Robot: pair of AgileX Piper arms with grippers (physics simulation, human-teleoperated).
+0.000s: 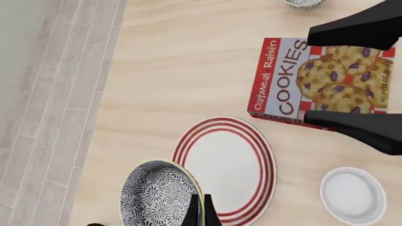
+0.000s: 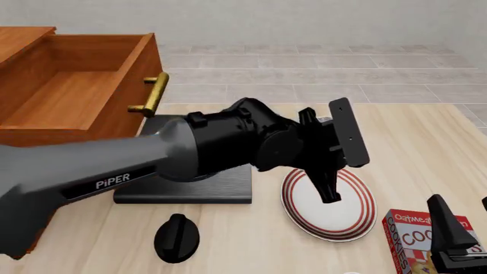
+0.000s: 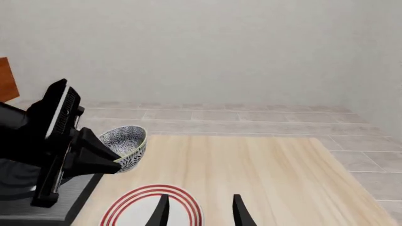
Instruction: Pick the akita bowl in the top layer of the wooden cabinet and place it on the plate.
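1 akita bowl (image 1: 157, 194), black-and-white lace-like pattern, pale yellowish rim.

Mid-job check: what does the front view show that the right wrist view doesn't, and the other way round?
Only the front view shows the wooden cabinet with its top layer pulled open, the black knob and the cookie box. Only the right wrist view shows the akita bowl, tilted and gripped by the left gripper above the table; in the front view the arm hides it. Both show the plate, the left arm and the right gripper, jaws open.

Cookie box (image 1: 323, 84), black knob (image 2: 177, 238), slab (image 2: 228, 191)
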